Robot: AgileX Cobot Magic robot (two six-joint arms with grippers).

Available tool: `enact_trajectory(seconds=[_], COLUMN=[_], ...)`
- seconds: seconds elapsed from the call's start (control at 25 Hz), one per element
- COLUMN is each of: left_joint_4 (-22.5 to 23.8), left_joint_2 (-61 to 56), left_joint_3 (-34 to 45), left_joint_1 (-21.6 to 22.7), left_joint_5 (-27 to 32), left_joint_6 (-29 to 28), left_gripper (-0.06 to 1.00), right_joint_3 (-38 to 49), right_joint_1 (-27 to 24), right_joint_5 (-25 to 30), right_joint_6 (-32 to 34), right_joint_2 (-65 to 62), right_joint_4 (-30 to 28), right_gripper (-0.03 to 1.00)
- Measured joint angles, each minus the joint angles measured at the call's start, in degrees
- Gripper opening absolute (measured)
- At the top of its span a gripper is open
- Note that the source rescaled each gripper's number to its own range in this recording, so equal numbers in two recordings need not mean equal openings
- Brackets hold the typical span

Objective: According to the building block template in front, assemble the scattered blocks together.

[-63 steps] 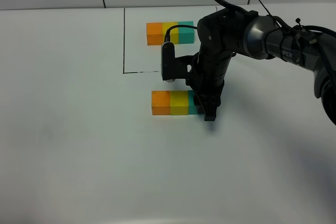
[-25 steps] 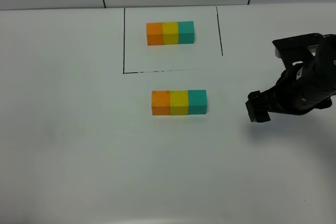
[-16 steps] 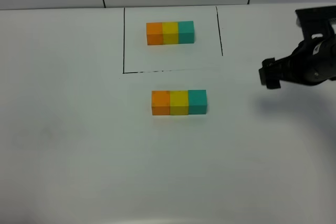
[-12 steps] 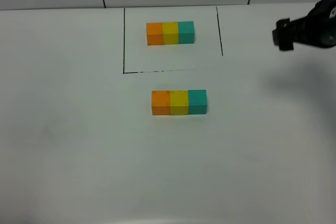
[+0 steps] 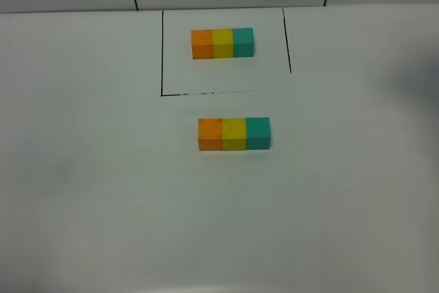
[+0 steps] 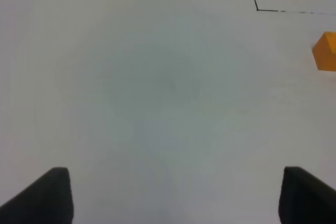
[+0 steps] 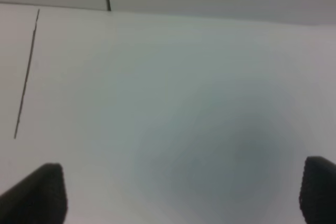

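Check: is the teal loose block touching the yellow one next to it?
Touching. The exterior high view shows the teal block flush against the yellow block, with no table visible between them.

Only the template row (image 5: 222, 43) and the assembled row (image 5: 234, 134) interrupt the table (image 5: 103, 204)

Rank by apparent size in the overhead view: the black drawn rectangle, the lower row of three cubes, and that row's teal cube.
1. Black drawn rectangle
2. Lower three-cube row
3. Teal cube
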Motion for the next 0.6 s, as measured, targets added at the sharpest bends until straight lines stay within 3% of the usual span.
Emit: enact_trajectory(seconds=[0.32, 0.6], left_joint_4=[0.0, 0.0], left_joint_2=[0.0, 0.0], left_joint_3=[0.0, 0.0], left_joint_1=[0.0, 0.0], left_joint_5=[0.0, 0.0], left_joint_6=[0.0, 0.0], left_gripper=[1.0, 1.0], right_joint_3=[0.7, 11.9], right_joint_1=[0.0, 0.0], right_joint_5=[5.4, 4.3], right_joint_6=[-0.1, 0.0], right_joint_2=[-8.8, -21.1], right_joint_4=[0.0, -0.3], right_gripper=[0.81, 0.81])
